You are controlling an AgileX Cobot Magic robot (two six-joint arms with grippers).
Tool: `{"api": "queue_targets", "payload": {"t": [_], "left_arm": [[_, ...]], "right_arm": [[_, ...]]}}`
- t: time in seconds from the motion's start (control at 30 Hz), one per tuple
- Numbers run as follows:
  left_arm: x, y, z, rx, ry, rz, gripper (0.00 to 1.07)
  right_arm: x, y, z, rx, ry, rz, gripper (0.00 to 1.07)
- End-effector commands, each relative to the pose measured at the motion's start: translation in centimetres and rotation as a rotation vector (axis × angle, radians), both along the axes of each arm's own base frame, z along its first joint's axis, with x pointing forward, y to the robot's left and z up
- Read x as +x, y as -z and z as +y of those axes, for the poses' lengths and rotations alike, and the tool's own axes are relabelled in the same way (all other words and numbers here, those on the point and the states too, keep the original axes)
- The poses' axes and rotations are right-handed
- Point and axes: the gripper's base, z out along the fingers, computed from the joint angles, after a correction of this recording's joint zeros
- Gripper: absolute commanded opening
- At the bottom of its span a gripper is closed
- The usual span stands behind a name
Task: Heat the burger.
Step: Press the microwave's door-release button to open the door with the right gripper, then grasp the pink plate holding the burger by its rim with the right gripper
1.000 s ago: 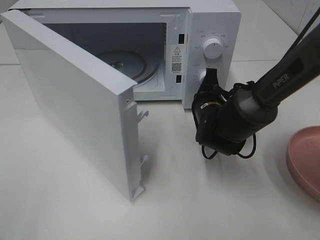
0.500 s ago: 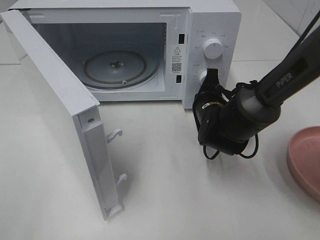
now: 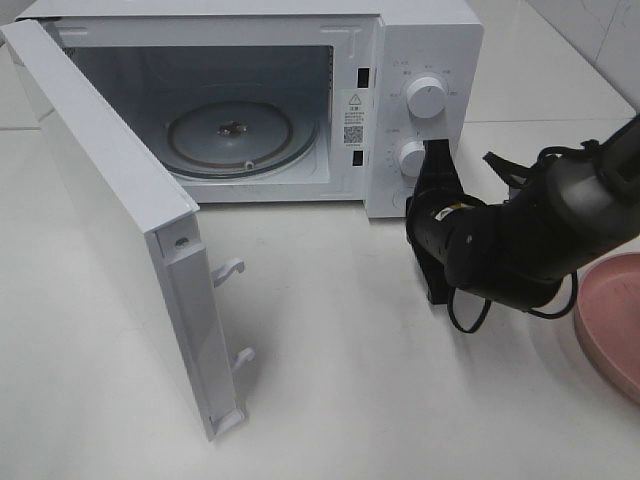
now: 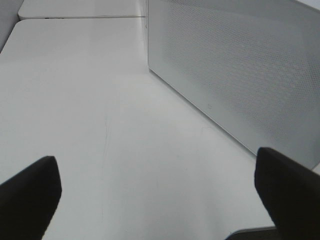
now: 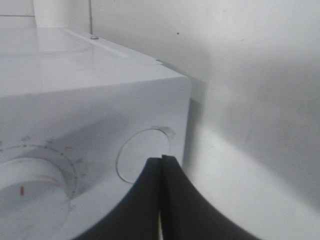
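Table (image 3: pixel 380 420): white, with a bare stretch nearest the camera.
Left gripper (image 4: pixel 155 170): seen only in its own wrist view. The two dark fingers are spread wide over the bare tabletop, holding nothing, near a white panel with a fine dot pattern (image 4: pixel 240 75).
Door (image 3: pixel 110 200): swung out to the left, its edge towards the camera, with two white latch hooks (image 3: pixel 232 270) on that edge.
Pink plate (image 3: pixel 612 315): lies flat on the table at the right edge, cut off by the frame.
Right gripper (image 3: pixel 437 152): the fingers are pressed together with nothing between them. The tip is just in front of the control panel, beside the lower dial. In the wrist view the tip (image 5: pixel 161 161) stands before a round button (image 5: pixel 142 161); whether they touch cannot be told.
Microwave (image 3: pixel 430 40): white. It has an upper dial (image 3: pixel 427 97) and a lower dial (image 3: pixel 411 157) ringed with markings too small to read.
Sticker (image 3: pixel 353 117): sits on the inner frame and shows a warning triangle, small print and a QR-like square, none of it legible.
Turntable (image 3: pixel 240 135): a round glass plate lying flat in the cavity.
Burger: in none of the views, so its place cannot be told.
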Motion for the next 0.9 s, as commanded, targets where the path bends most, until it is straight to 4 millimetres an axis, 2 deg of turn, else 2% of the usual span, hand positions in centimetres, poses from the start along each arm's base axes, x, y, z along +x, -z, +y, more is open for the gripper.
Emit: {"api": "queue_targets", "payload": {"t": [0.03,0.2,0.33,0.37,0.47,0.7,0.8,0.87,0.9], "left_arm": [[-0.3,-0.1,0.0,0.003,0.000,-0.035,0.98],[-0.3,-0.1,0.0,0.003,0.000,-0.035,0.98],[-0.3,-0.1,0.0,0.003,0.000,-0.035,0.98],[-0.3,-0.1,0.0,0.003,0.000,-0.035,0.98],[-0.3,-0.1,0.0,0.003,0.000,-0.035,0.98],[-0.3,-0.1,0.0,0.003,0.000,-0.035,0.98],[-0.3,-0.1,0.0,0.003,0.000,-0.035,0.98],[-0.3,-0.1,0.0,0.003,0.000,-0.035,0.98],[-0.3,-0.1,0.0,0.003,0.000,-0.035,0.98]], "right_arm": [[-1.3,-0.8,-0.6,-0.058,-0.074,0.034,0.00],[-2.4,-1.8,-0.5,-0.099,-0.189,0.048,0.00],[-3.3,-3.1,-0.4,-0.186,-0.403,0.101,0.00],[-3.3,-3.1,-0.4,-0.186,-0.403,0.101,0.00],[-3.7,-4.2,-1.0,-0.264,-0.546,0.142,0.00],[-4.4,-6.2,-2.6,-0.405,-0.694,0.179,0.00],[-5.0,-7.0,-3.5,-0.496,-0.764,0.229,0.00],[-5.8,-8.3,-4.4,-0.616,-0.866,0.294,0.01],[-5.8,-8.3,-4.4,-0.616,-0.866,0.294,0.01]]}}
